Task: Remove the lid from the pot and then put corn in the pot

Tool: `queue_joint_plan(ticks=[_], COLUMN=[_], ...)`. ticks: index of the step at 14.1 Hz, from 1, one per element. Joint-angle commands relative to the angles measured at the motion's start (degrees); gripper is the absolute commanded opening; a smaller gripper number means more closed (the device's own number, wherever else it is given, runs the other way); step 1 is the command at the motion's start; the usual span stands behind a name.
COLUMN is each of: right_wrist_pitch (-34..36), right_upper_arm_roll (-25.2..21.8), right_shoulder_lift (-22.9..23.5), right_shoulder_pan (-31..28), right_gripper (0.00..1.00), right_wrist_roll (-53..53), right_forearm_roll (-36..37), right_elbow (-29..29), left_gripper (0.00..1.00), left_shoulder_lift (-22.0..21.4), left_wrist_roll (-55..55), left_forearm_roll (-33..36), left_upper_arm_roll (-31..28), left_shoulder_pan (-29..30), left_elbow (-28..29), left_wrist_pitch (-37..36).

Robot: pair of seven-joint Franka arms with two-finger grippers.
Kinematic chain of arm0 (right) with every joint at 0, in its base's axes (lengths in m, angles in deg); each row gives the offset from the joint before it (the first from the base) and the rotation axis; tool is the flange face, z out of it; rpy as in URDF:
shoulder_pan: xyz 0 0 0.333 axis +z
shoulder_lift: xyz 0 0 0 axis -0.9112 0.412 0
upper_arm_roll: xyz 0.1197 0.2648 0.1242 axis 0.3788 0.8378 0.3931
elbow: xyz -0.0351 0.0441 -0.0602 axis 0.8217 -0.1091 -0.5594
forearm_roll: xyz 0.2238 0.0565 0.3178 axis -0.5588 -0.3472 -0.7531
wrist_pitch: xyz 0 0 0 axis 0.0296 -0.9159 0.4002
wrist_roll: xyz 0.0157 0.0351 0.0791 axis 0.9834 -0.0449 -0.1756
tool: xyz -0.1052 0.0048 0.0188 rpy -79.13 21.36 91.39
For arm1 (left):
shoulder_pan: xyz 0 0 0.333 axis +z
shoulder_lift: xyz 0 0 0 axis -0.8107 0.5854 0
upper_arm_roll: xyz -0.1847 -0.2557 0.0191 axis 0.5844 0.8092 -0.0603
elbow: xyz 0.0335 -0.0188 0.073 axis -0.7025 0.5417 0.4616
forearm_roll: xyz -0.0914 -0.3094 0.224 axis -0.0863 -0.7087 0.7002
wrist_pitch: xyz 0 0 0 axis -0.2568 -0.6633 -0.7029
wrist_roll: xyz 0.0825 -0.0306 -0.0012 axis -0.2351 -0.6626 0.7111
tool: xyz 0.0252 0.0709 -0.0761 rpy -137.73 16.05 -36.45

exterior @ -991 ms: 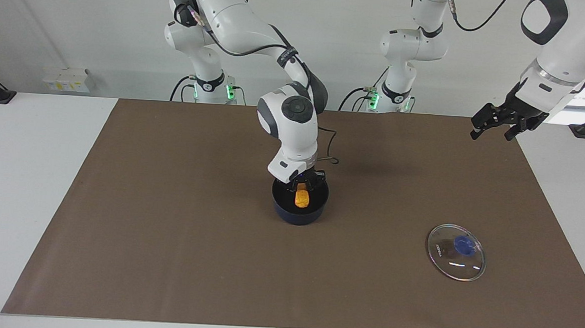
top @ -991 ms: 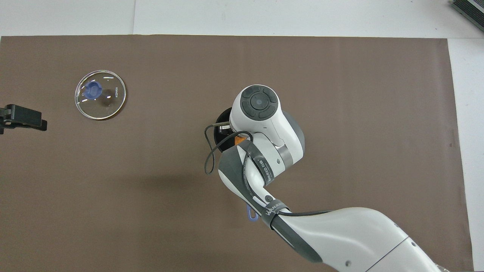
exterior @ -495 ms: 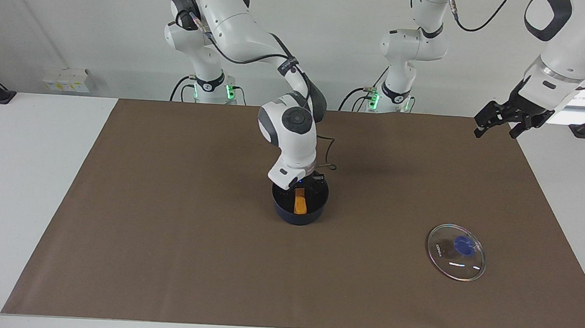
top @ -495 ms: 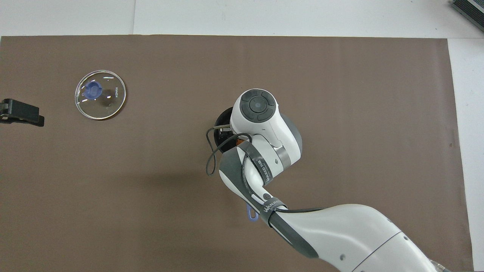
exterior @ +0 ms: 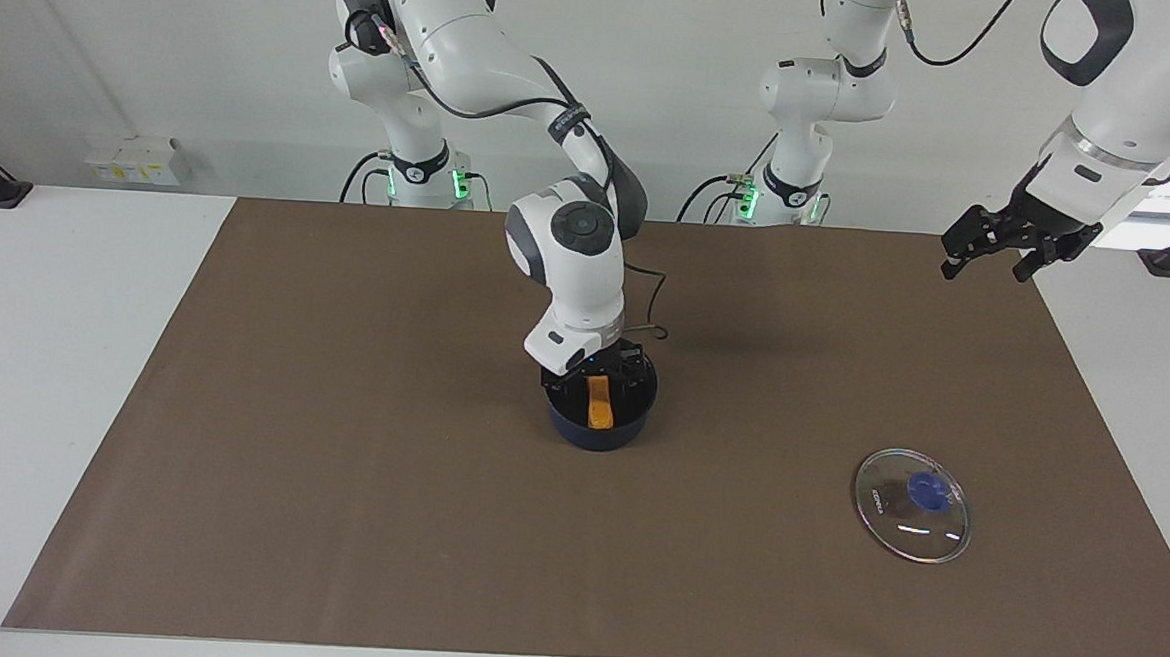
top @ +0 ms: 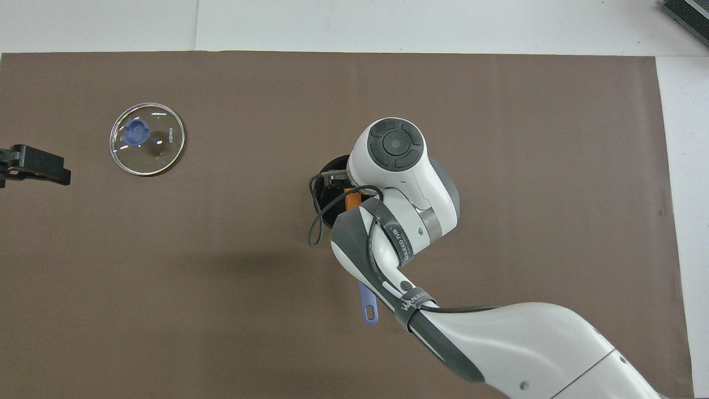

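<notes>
Pot (exterior: pixel 596 419): near the mat's (exterior: pixel 337 476) middle, uncovered – its handle (top: pixel 368 306) points toward the robots, at 6 o'clock in the overhead view.
Corn (exterior: pixel 597 401): inside the pot, leaning on the wall.
Right gripper (exterior: pixel 605 367): just above the pot's rim, at the corn's upper end; fingers look parted, with no grip on the corn.
Lid (exterior: pixel 912 504): flat on the mat toward the left arm's end, knob up, well apart from the pot – about 4 o'clock from it in the facing view.
Left gripper (exterior: pixel 990 252): waits in the air over the mat's edge, fingers spread, holding nothing.
</notes>
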Motion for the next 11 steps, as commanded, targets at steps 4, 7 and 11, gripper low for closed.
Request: queue_joint_plan(ticks=[4, 7, 11], right_wrist_pitch=[9.4, 14.5, 21.6], right_upper_arm_roll=[0.9, 0.9, 0.9], right_shoulder_lift=[-10.3, -14.5, -20.4], right_shoulder_pan=[-6.5, -9.3, -12.4], right_gripper=[1.0, 1.0, 1.0], right_wrist_roll=[3.3, 7.3, 10.9], right_forearm_roll=[1.2, 1.1, 1.1], right_elbow=[-0.8, -0.8, -0.8], left_gripper=[1.0, 1.0, 1.0], left_shoulder_lift=[-0.1, -0.1, -0.1], left_wrist_roll=[-0.4, -0.4, -0.4], left_forearm_roll=[0.7, 0.6, 0.7], left_upper_arm_roll=[-0.4, -0.5, -0.6], left_shoulder_pan=[-0.4, 0.3, 0.1], left_elbow=[-0.3, -0.2, -0.2], left_wrist_pitch=[0.2, 0.2, 0.2])
